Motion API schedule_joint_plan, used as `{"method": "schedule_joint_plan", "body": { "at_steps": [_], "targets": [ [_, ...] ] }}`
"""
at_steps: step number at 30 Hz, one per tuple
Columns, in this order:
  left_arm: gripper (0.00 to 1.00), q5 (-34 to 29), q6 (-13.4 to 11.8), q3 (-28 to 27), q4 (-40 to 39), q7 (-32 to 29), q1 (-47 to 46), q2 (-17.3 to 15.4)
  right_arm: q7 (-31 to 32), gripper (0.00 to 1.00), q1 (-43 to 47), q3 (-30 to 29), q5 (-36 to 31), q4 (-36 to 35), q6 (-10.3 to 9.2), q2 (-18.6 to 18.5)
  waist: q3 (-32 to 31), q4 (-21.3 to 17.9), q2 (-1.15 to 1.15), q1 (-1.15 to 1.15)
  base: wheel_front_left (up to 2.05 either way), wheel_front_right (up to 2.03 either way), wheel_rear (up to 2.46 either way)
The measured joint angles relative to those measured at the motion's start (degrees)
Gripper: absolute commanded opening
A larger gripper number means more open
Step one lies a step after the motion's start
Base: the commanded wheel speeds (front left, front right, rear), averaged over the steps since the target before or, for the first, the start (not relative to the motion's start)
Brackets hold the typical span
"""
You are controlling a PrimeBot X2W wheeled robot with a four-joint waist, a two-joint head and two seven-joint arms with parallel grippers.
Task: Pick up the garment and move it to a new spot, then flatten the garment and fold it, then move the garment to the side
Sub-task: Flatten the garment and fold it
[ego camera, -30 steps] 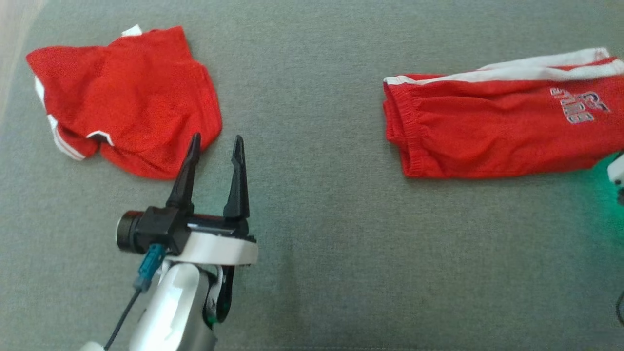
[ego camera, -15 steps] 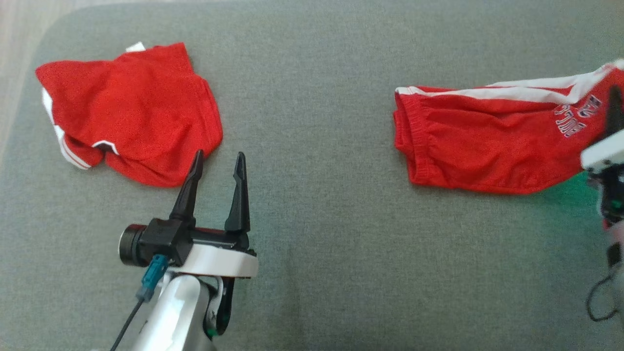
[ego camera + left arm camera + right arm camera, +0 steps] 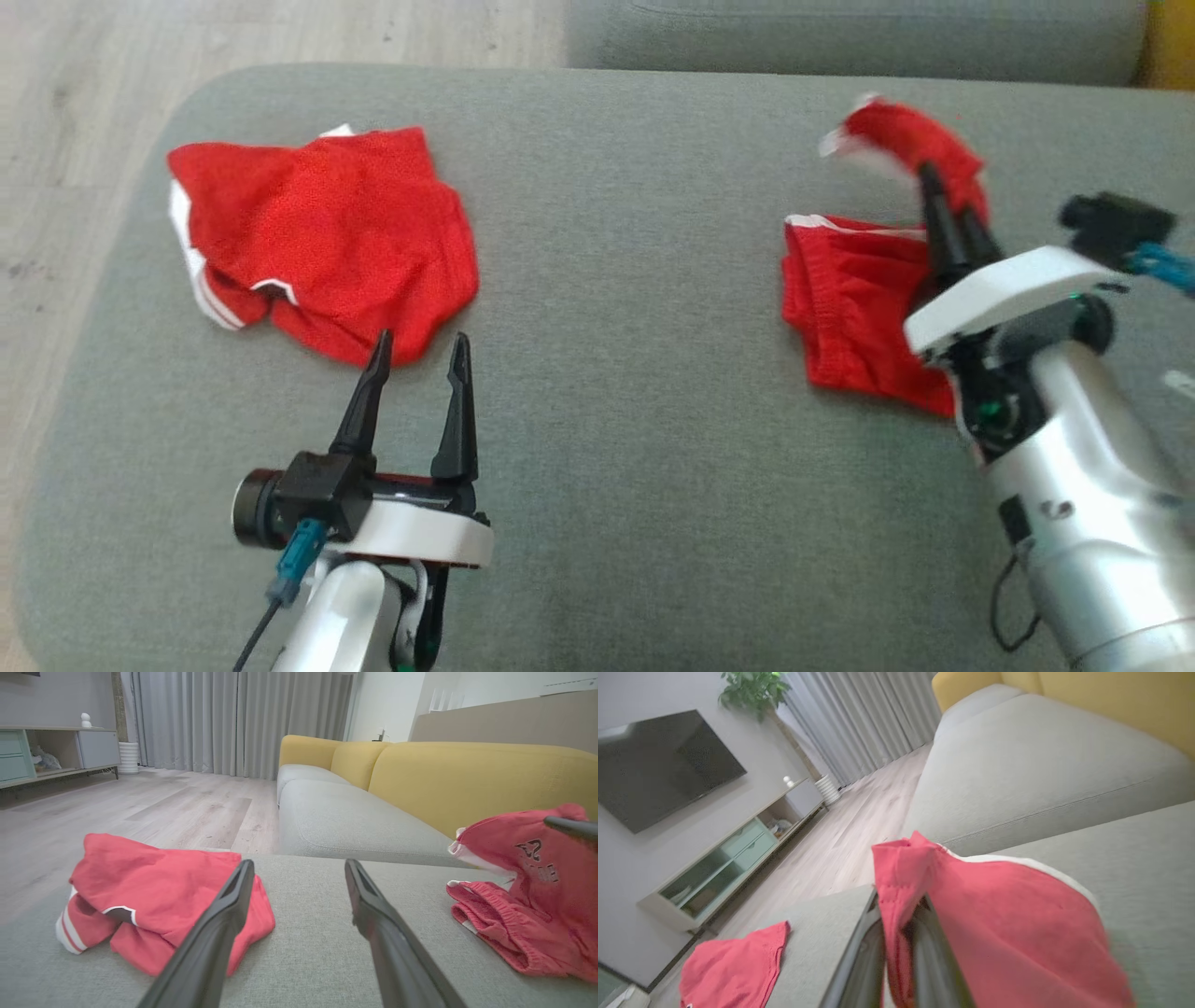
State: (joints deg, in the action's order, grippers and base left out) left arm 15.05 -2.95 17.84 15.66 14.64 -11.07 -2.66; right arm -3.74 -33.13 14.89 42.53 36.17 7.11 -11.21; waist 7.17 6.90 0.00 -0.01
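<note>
From the head: right jaws pinch the shorts, one end raised, the rest on the sofa; left jaws gape near another red garment; left wrist: jaws wide apart; right wrist: shorts clamped.

This is a living room in a home. There is a big sofa with a yellow back and soft grey seats, a grey padded stool in front of it, long grey curtains and a wood floor. A flat TV hangs on the wall above a low cabinet with shelves and drawers, and a green plant stands near the curtains.
</note>
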Motion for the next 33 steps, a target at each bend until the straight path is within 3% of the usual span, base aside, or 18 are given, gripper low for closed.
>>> {"method": "schedule_joint_plan", "body": {
  "at_steps": [7, 15, 16, 17, 20, 26, 29, 33],
  "targets": [
    [1.00, 0.00, 0.00, -0.19, -0.01, -0.01, 1.14, -0.01, 1.52, 0.00, 0.54, 10.15, 0.13, 4.33, 0.00, 0.22, -0.77, 2.48, 0.00, 0.00, 0.00, 0.00, 0.00],
    [1.00, 0.01, -0.01, -0.83, -0.03, -0.01, 1.70, -0.02, 1.74, 0.00, 2.84, 18.70, -1.27, 9.25, 0.00, -1.15, -1.25, 2.18, 0.00, 0.00, 0.00, 0.00, 0.00],
    [1.00, 0.01, -0.01, -0.86, -0.03, -0.01, 1.79, -0.02, 1.72, 0.36, 2.85, 19.89, -1.32, 9.69, 0.00, -1.26, -1.33, 1.93, 0.00, 0.01, 0.00, 0.00, 0.00],
    [1.00, 0.01, -0.01, -0.91, -0.04, -0.01, 1.86, -0.02, 1.67, 1.00, 2.87, 20.72, -1.51, 10.10, 0.00, -1.27, -1.41, 1.64, 0.00, 0.00, 0.00, 0.00, 0.00],
    [1.00, 0.01, -0.02, -1.04, -0.05, -0.01, 1.95, -0.02, -1.00, 1.00, 3.04, 21.36, -0.59, 10.50, 0.00, -1.07, -1.73, 0.60, 0.00, 0.01, 0.00, 0.00, 0.00],
    [1.00, 0.01, -0.02, -1.37, -0.35, -0.01, 1.99, -0.02, -9.62, 1.00, 3.02, 16.40, -0.68, 9.88, 0.00, -1.37, -2.45, -2.08, 0.00, 0.01, 0.00, 0.00, 0.00],
    [1.00, 0.00, -0.02, -1.66, -0.71, 0.00, 2.02, -0.02, -10.46, 1.00, 3.25, 10.81, -2.96, 7.42, 0.00, -1.90, -2.80, -3.67, 0.00, 0.01, 0.00, 0.00, 0.00],
    [1.00, 0.00, 0.00, -2.40, -0.99, -0.01, 2.19, -0.02, -10.60, 1.00, 7.54, -2.47, -10.35, -1.47, 0.00, -1.37, -3.15, -5.97, 0.00, 0.00, 0.00, 0.00, 0.00]
  ]
}}
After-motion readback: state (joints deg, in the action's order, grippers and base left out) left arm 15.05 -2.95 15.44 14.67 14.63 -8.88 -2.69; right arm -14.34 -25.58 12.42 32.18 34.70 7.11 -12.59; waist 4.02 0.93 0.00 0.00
